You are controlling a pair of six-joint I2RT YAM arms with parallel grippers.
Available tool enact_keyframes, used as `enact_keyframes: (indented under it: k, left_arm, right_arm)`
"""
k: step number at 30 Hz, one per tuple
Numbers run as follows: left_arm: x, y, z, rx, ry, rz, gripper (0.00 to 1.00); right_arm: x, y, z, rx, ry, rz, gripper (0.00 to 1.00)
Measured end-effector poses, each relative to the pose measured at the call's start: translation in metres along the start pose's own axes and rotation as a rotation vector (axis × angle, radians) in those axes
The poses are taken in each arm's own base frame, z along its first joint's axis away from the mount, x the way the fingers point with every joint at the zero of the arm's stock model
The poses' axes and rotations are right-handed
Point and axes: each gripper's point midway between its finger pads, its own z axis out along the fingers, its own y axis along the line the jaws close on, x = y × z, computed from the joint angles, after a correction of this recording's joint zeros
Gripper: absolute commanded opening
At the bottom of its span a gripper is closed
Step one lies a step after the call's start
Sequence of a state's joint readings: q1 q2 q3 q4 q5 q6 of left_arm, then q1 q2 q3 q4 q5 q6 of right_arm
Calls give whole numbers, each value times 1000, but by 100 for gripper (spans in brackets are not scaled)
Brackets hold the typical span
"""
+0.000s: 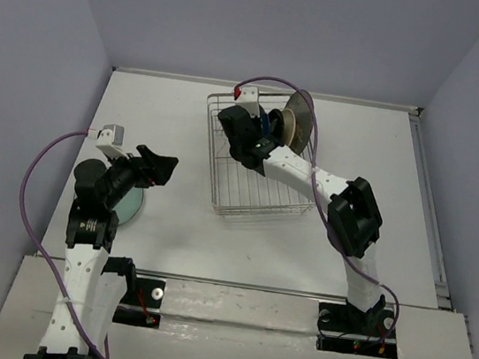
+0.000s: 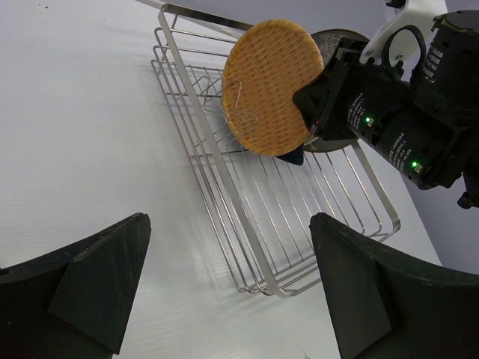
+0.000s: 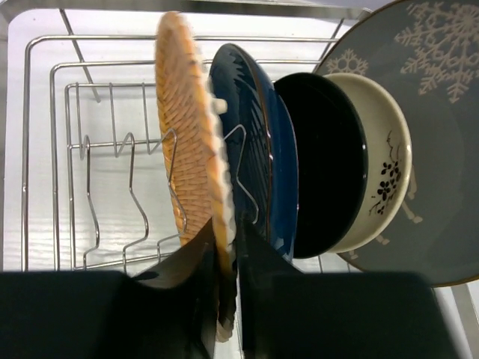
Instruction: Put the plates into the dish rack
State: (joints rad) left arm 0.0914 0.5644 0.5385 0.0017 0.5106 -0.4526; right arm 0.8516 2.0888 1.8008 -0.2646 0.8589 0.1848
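Observation:
The dish rack (image 1: 262,209) stands at the table's far middle. My right gripper (image 3: 228,250) is shut on the rim of the orange woven plate (image 3: 187,134), which stands upright between tines; it also shows in the left wrist view (image 2: 269,86). Beside it stand the dark blue plate (image 3: 262,149), the glossy black plate (image 3: 322,164), the cream plate (image 3: 378,164) and the grey plate (image 3: 441,149). The pale teal plate (image 1: 132,206) lies flat on the table, partly hidden under my left arm. My left gripper (image 1: 162,169) is open and empty, above the table left of the rack (image 2: 247,217).
Bare tines (image 3: 112,172) stand in the rack on the orange plate's other side. Purple cables (image 1: 34,177) loop off both arms. Walls close in the table at the back and sides.

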Motion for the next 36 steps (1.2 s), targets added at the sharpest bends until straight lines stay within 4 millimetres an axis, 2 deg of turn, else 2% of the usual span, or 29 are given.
enact_keyframes:
  k: [5,7,8,10,16,18,21,23,24,27,28,29,31,34,36]
  left_arm:
    - [1,0,0,-2,3,-1,99]
    - [1,0,1,-2,4,-2,99]
    - [1,0,1,-2,5,-2,99]
    - [2,1,1,-4,6,-3,99]
    - [2,3,3,-12,10,-6,99]
    - [3,2,3,-10,12,-12,99]
    - [3,-2,2,6,18,-29,99]
    - [-2,-8,1,19,12,-35,99]
    - [-12,-15,0,32,-3,-33,99]
    - [-42,-36,-6,68,-62,-17,99]
    - [-61,-51,-11,96,-105,-4,99]
    - [-69,-58,-14,110,-122,0,99]
    - [-98,-82,-26,159,-189,25,99]
    - [-130,-117,-46,237,-263,61,99]
    - [-141,-136,-59,287,-289,86,99]
  right_arm:
    - [9,6,1,-26,27,20,36]
    - [8,10,0,-45,30,38,44]
    - [8,12,0,-55,33,47,53]
    - [7,14,-1,-66,35,66,59]
    - [-4,12,-13,-114,42,100,63]
    - [-13,10,-21,-145,36,116,64]
    - [-35,6,-44,-218,16,156,65]
    - [-48,7,-65,-291,-1,189,65]
    - [-52,12,-81,-350,-4,209,65]
    - [-50,39,-119,-534,5,259,65]
    - [-46,49,-131,-590,15,274,65]
    - [-41,63,-143,-653,30,281,64]
    - [-29,94,-165,-771,68,282,64]
    - [-10,139,-187,-922,134,281,63]
    - [8,169,-199,-1010,196,275,64]
